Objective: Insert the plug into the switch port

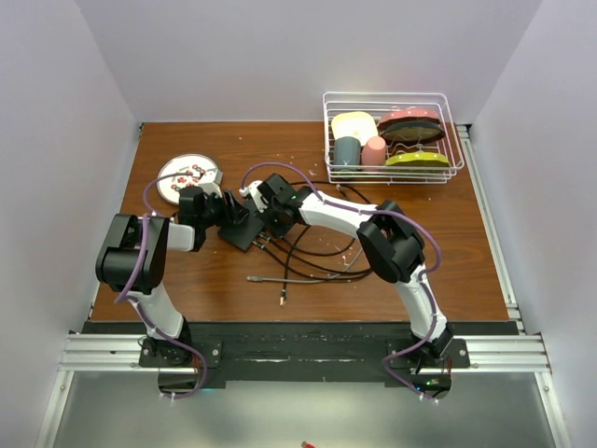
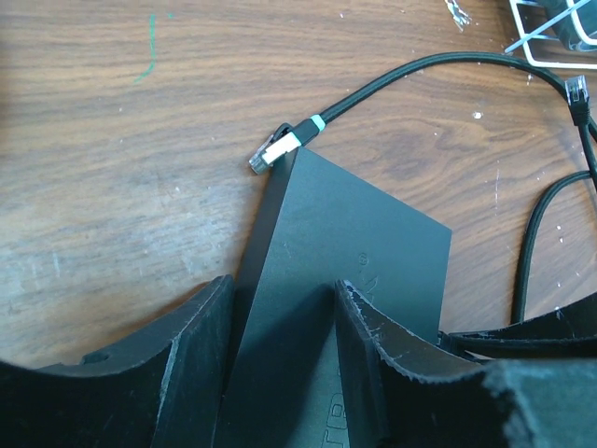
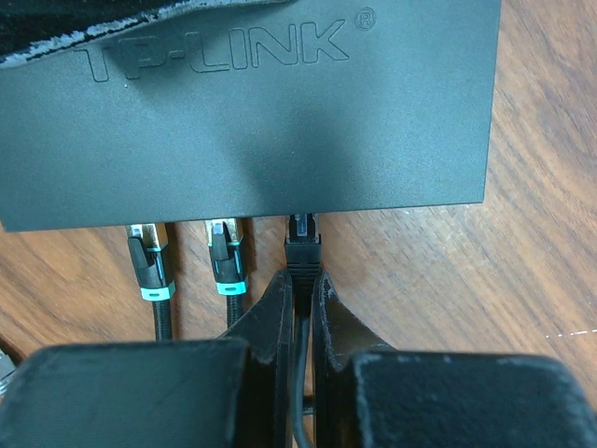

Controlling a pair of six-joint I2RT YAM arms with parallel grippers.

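The switch (image 3: 280, 131) is a flat black box with raised lettering, lying on the wooden table (image 2: 121, 187). In the right wrist view its port edge faces me. My right gripper (image 3: 300, 280) is shut on the black plug (image 3: 302, 241) at its boot, and the plug's front end meets the switch's port edge. I cannot tell how deep it sits. Two teal-banded plugs (image 3: 149, 257) sit in ports to its left. My left gripper (image 2: 280, 289) is shut on the switch (image 2: 345, 243) at the opposite end, with one finger on the top face. From above, both grippers meet at the switch (image 1: 244, 227).
A loose white-tipped plug (image 2: 275, 147) lies at the switch's far corner. Several dark cables (image 1: 308, 252) trail over the table in front of the right arm. A round white plate (image 1: 189, 177) sits back left, and a wire dish rack (image 1: 392, 135) with crockery back right.
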